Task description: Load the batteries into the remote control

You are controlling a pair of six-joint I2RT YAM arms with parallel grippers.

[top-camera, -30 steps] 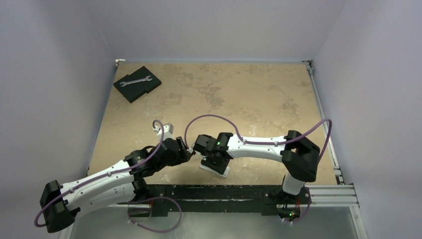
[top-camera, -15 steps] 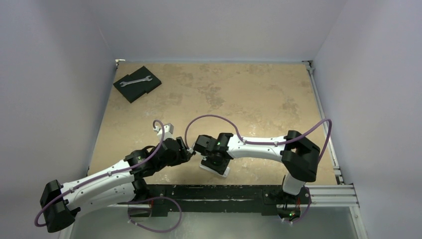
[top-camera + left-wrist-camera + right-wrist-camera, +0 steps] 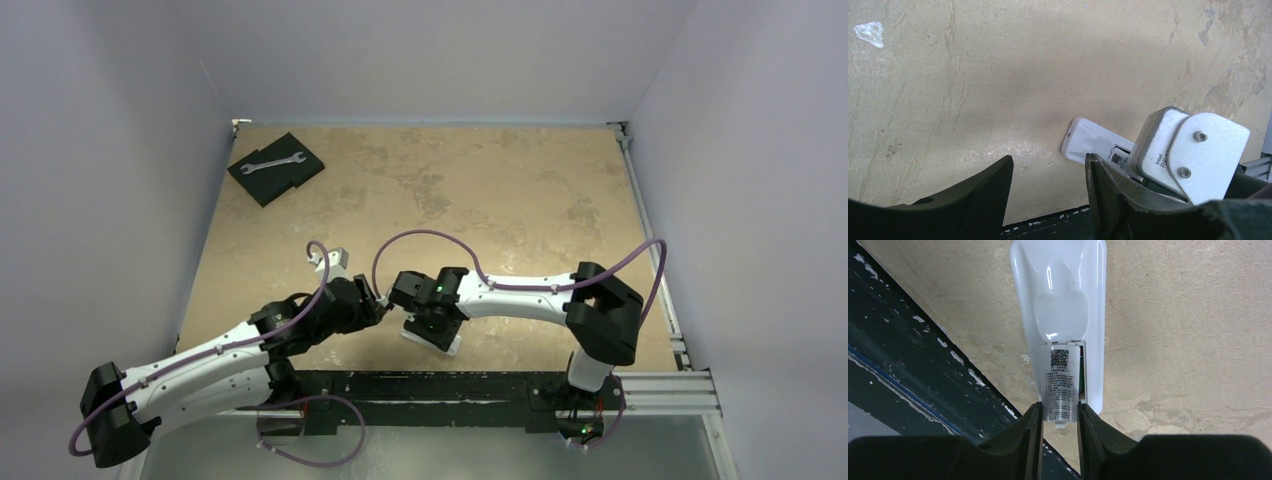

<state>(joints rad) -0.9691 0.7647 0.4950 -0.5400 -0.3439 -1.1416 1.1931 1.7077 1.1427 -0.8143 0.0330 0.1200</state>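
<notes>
The white remote control [image 3: 1063,290] lies back-up near the table's front edge, under my right wrist in the top view [image 3: 449,344]. My right gripper [image 3: 1060,410] is shut on the small white cover piece [image 3: 1060,385], which has a printed label and lies over the remote's bay. A thin green strip shows in the bay beside the cover. The batteries are hidden. My left gripper [image 3: 1048,165] is open and empty, just left of the remote's end [image 3: 1088,142]. In the top view it [image 3: 383,303] sits close beside my right gripper [image 3: 430,325].
A silver wrench [image 3: 272,161] lies on a black pad [image 3: 296,176] at the back left. The dark front rail [image 3: 923,365] runs close beside the remote. The right wrist's camera housing [image 3: 1198,150] fills the left wrist view's lower right.
</notes>
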